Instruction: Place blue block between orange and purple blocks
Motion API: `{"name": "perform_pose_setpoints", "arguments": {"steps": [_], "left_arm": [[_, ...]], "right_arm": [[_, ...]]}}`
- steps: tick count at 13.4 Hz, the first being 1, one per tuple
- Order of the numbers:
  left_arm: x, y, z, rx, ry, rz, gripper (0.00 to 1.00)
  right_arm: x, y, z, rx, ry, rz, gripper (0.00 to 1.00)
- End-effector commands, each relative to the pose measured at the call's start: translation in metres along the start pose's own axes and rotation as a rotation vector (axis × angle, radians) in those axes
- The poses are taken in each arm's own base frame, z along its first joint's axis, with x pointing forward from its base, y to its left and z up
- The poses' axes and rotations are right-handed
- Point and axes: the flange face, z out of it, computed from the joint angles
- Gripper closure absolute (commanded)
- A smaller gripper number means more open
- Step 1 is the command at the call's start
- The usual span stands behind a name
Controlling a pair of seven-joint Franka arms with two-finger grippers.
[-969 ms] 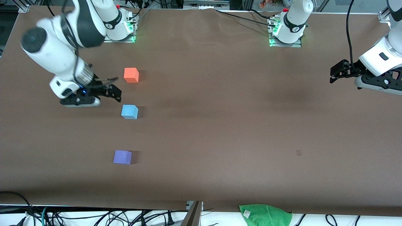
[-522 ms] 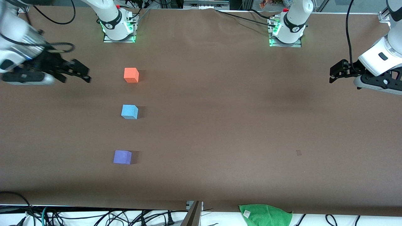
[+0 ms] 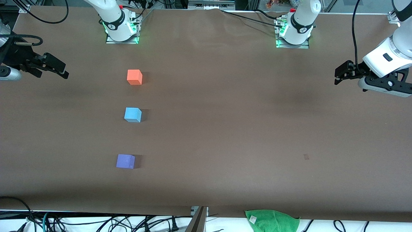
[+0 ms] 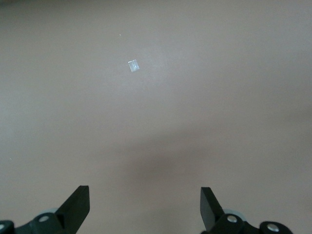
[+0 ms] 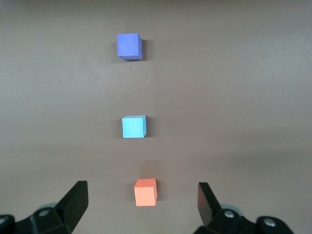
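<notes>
The blue block point(image 3: 133, 114) sits on the brown table point(image 3: 225, 129) between the orange block point(image 3: 134, 77) and the purple block point(image 3: 125, 161), the three in a loose line, each well apart from the next; the orange one is farthest from the front camera, the purple one nearest.

The right gripper point(image 3: 58, 67) is up in the air over the table's edge at the right arm's end, its jaws spread wide with nothing between them. All three cubes lie well apart from it, out ahead of the open jaws. In the right wrist view the orange block point(image 5: 146, 191) shows in the gap between the two fingertips point(image 5: 77, 197), closest to them, then the blue block point(image 5: 133, 126) farther out along the same line, and the purple block point(image 5: 129, 46) farthest (none of them touched by a finger).

The left gripper point(image 3: 341, 73) hangs over the left arm's end of the table and waits, jaws likewise wide apart and empty. The blue block is well away from it, toward the right arm's end. Its wrist view shows only bare table ahead of the fingertips point(image 4: 78, 207), with a small pale scrap point(image 4: 133, 65) lying flat on the surface out in front of the jaws.

A green cloth point(image 3: 272, 220) lies at the table edge nearest the front camera.
</notes>
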Motion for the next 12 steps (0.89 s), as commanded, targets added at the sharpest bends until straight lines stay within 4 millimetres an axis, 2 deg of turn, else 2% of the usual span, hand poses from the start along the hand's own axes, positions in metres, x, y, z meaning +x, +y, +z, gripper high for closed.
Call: {"name": "perform_pose_setpoints", "arguments": {"steps": [1,12], "left_arm": [[0.003,0.0004,-0.0055,0.017,-0.01,-0.004,0.0],[0.0032,-0.0006,-0.0047,0.016,-0.011,-0.004,0.0]], "right_arm": [[0.0029,-0.0045,-0.007,-0.016,0.0,-0.013,0.01],[0.0056,-0.0045,-0.005,-0.021,0.004,-0.017,0.01]]}}
